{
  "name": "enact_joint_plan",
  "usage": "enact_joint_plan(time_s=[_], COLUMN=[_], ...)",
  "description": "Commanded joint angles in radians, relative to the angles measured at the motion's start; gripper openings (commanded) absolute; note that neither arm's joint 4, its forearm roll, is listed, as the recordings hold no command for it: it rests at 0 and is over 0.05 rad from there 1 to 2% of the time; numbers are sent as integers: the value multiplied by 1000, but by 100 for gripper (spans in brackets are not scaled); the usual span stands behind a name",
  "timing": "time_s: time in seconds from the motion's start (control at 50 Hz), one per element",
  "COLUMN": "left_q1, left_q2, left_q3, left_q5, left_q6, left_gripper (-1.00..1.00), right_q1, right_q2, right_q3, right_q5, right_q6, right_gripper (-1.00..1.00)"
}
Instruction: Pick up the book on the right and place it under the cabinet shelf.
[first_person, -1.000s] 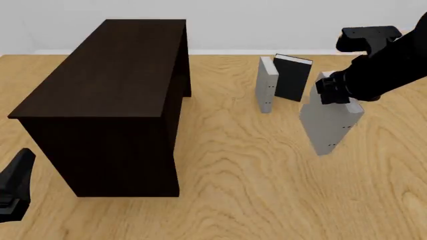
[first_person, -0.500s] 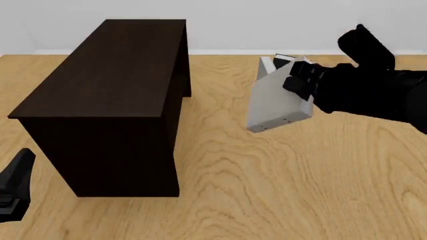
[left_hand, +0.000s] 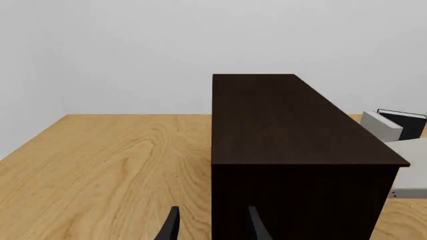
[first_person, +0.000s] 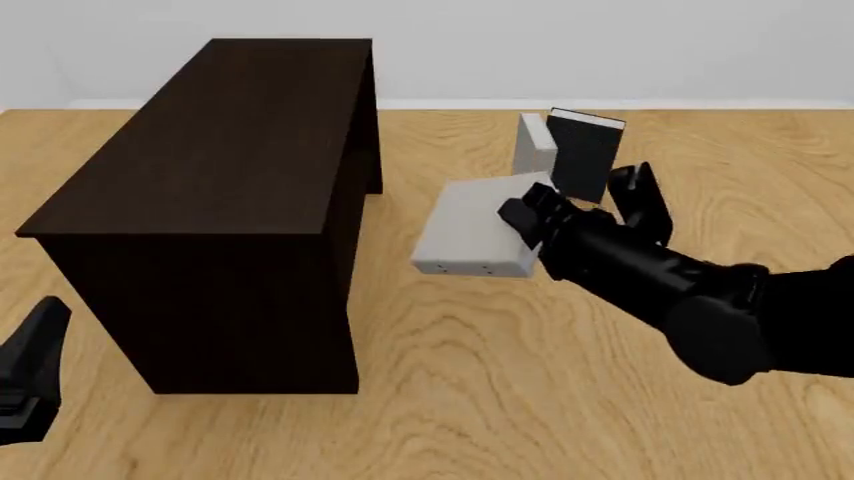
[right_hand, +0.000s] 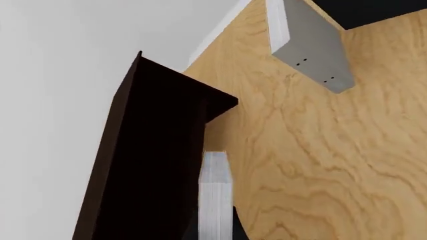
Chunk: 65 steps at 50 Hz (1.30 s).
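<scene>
The light grey book (first_person: 470, 236) lies flat in the air, spine with tiny dark dots towards me, just right of the cabinet shelf (first_person: 220, 180). My right gripper (first_person: 523, 220) is shut on the book's right end. In the right wrist view the book's pale page edges (right_hand: 215, 197) point along the cabinet's (right_hand: 157, 150) side. The left wrist view shows the book (left_hand: 410, 167) past the cabinet's (left_hand: 293, 125) far end. My left gripper (first_person: 30, 375) is open and empty at the near left, its fingers (left_hand: 172, 227) in front of the cabinet.
A slimmer grey book (first_person: 534, 140) and a black book (first_person: 585, 155) stand upright behind the held book. Both also show in the right wrist view, grey book (right_hand: 308, 42) and black book (right_hand: 353, 10). Bare wooden tabletop (first_person: 534, 400) lies in front.
My right gripper has carried the book left and down towards the cabinet and turned it from hanging upright to lying flat. The left arm has not moved.
</scene>
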Motion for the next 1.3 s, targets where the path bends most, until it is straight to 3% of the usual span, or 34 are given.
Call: enact_joint_plan(time_s=[0.02, 0.12, 0.36, 0.52, 0.66, 1.3], left_q1=[0, 0, 0, 0, 0, 0], left_q2=[0, 0, 0, 0, 0, 0], left_q3=[0, 0, 0, 0, 0, 0], left_q5=[0, 0, 0, 0, 0, 0], left_q6=[0, 0, 0, 0, 0, 0], left_gripper=[100, 100, 100, 100, 100, 100], right_q1=[28, 34, 55, 85, 105, 160], right_q2=[132, 194, 334, 352, 398, 537], right_q3=[73, -6, -112, -59, -76, -246], right_q5=[-224, -184, -207, -303, -331, -326], right_q6=[92, 77, 94, 113, 126, 141], right_gripper=[-100, -100, -100, -100, -100, -100])
